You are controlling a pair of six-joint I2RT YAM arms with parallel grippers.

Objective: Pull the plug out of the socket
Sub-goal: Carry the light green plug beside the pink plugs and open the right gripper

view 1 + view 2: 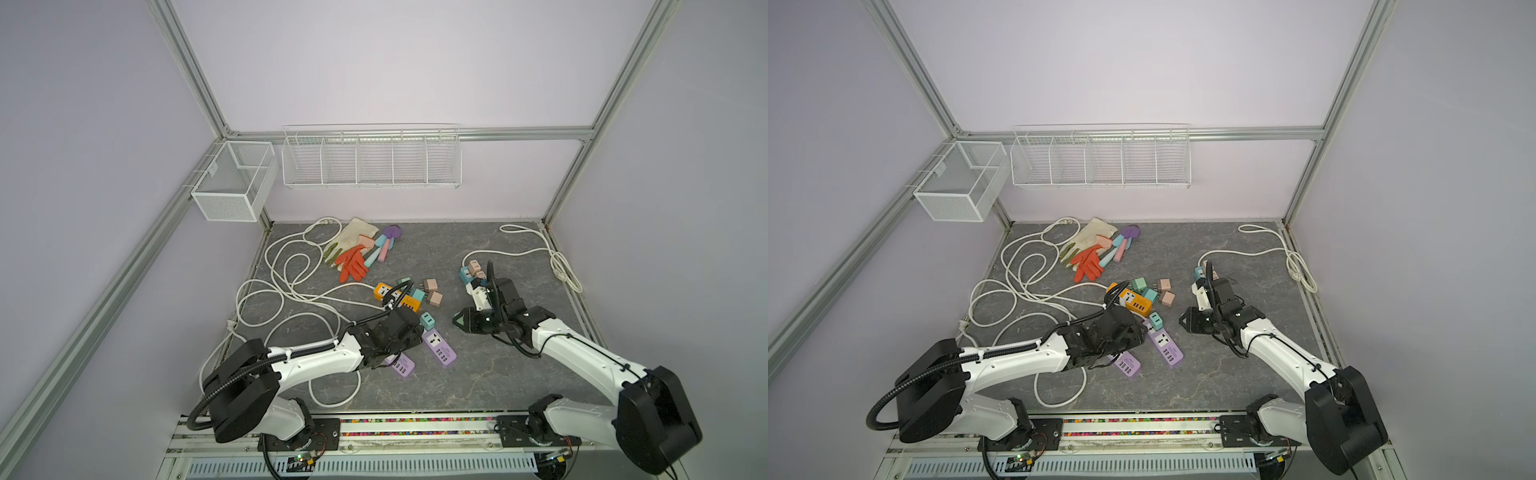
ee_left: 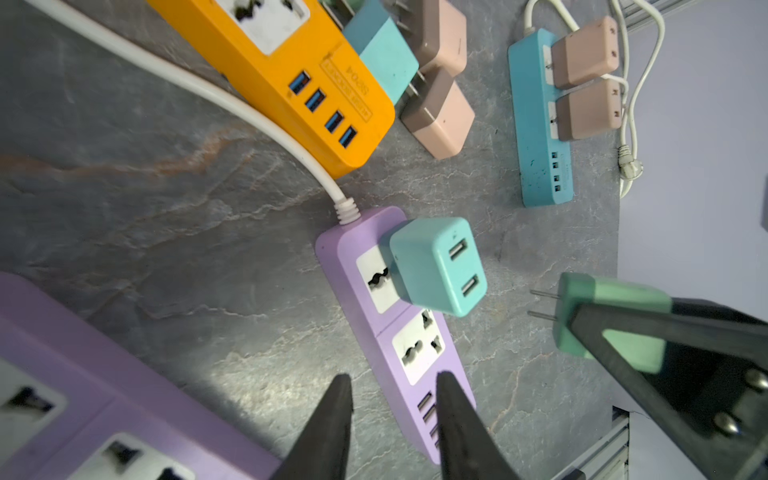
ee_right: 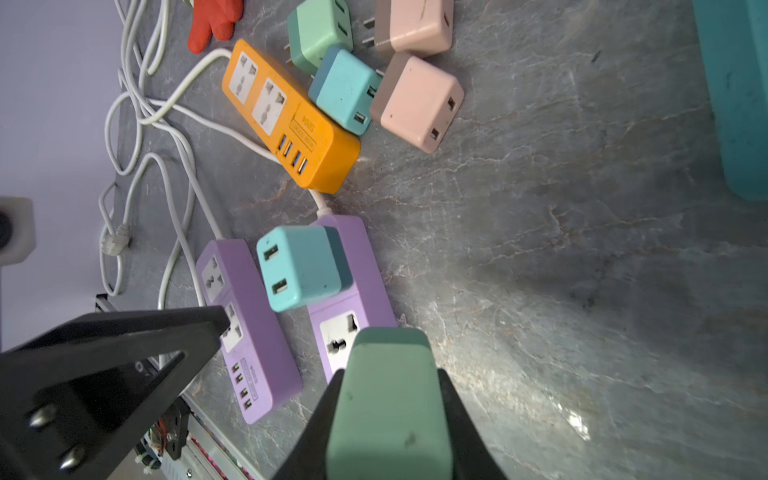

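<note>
left gripper (image 2: 394, 378): jaws slightly apart, nothing between them, over the USB end of purple power strip (image 2: 347, 245) | right gripper (image 3: 390, 374): clamped on green charger plug (image 3: 388, 419), prongs bare, clear of every socket | teal charger plug (image 2: 436, 266): sits on that strip's cord-end socket

Grey table (image 1: 498, 374): power strips (image 1: 439, 348), loose chargers (image 1: 434, 298), cords (image 2: 249, 113), gloves (image 1: 352, 262).

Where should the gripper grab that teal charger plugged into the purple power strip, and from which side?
Clamp the teal charger on two opposite flat side faces, coming down from above its USB face. It stands up from the purple power strip, so a top approach probably lines the pull with its prongs.
</note>
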